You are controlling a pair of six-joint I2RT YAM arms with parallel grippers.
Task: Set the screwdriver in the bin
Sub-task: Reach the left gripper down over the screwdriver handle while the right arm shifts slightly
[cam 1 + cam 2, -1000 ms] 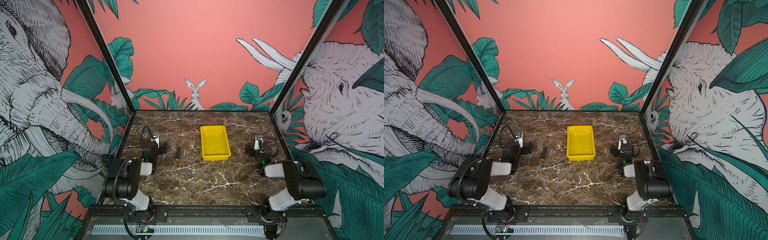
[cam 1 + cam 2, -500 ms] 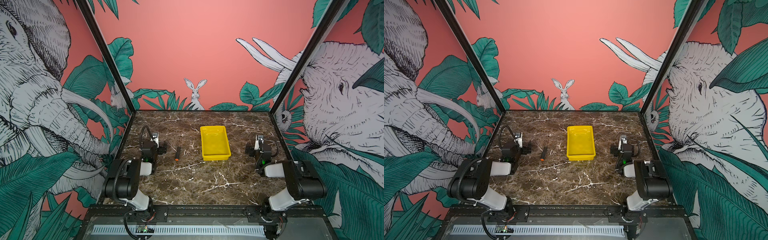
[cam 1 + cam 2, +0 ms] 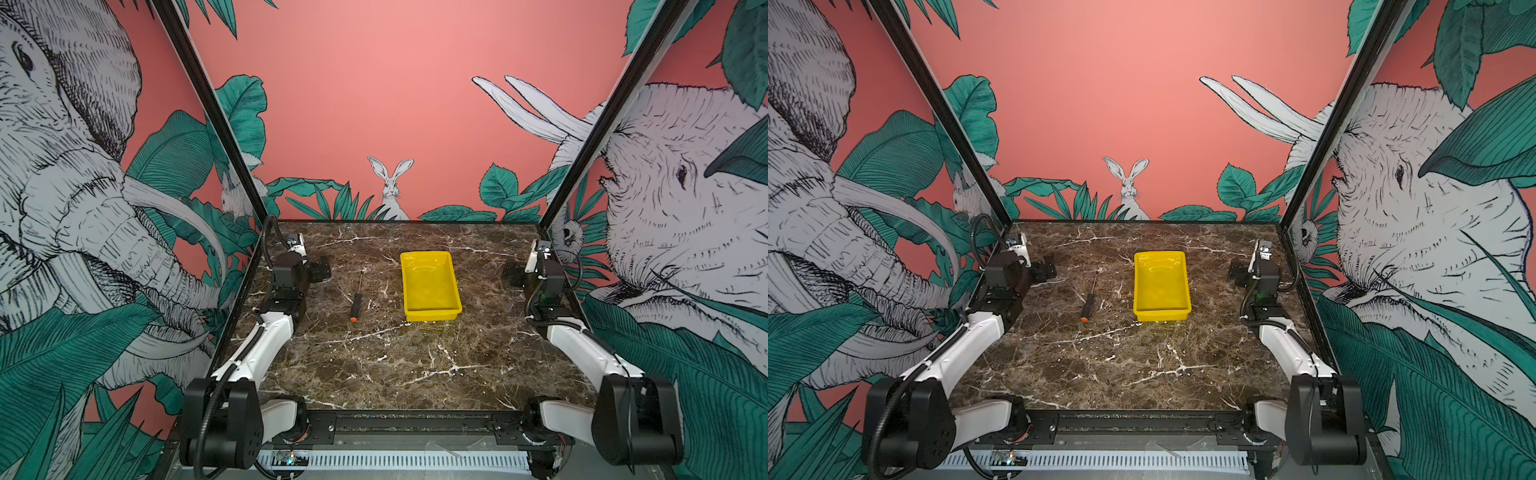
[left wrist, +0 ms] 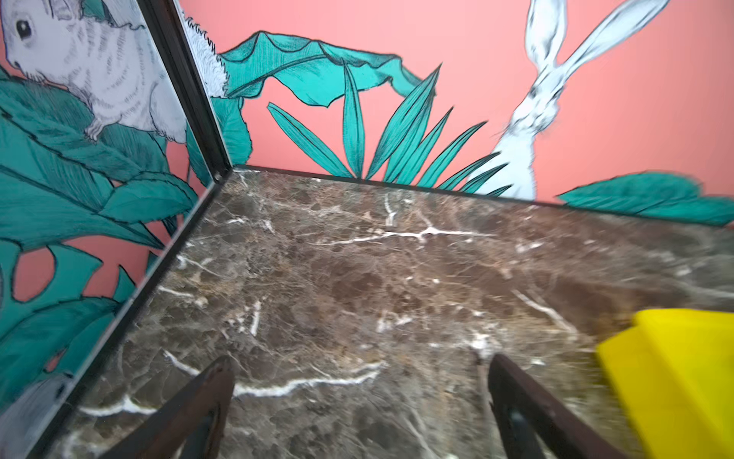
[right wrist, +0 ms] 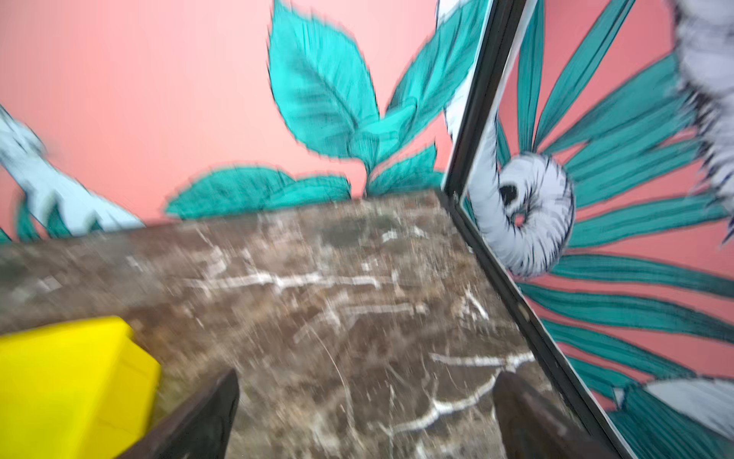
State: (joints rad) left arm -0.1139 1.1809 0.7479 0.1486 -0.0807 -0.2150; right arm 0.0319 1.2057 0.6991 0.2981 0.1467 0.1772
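Top views, both: left gripper (image 3: 321, 269), jaws wide and empty; right gripper (image 3: 512, 274), jaws apart and empty. The screwdriver (image 3: 356, 302) lies flat on the bench (image 3: 374, 374), outside both gaps, near the left jaws and between them and the bin (image 3: 432, 316). The bin stands between it and the right jaws, touching neither. Left wrist view: bare bench between the wide jaws, a bin corner (image 4: 675, 377) beyond one jaw, the screwdriver's thin shaft beside the right-hand jaw. Right wrist view, blurred: jaws wide, bare bench between, bin corner (image 5: 67, 377) beyond one jaw. Hazards, judged: the round handle may roll as the jaws close; the tips may strike the bench on so low an item; a pinch on the thin shaft may slip; a low carry may nudge the bin.
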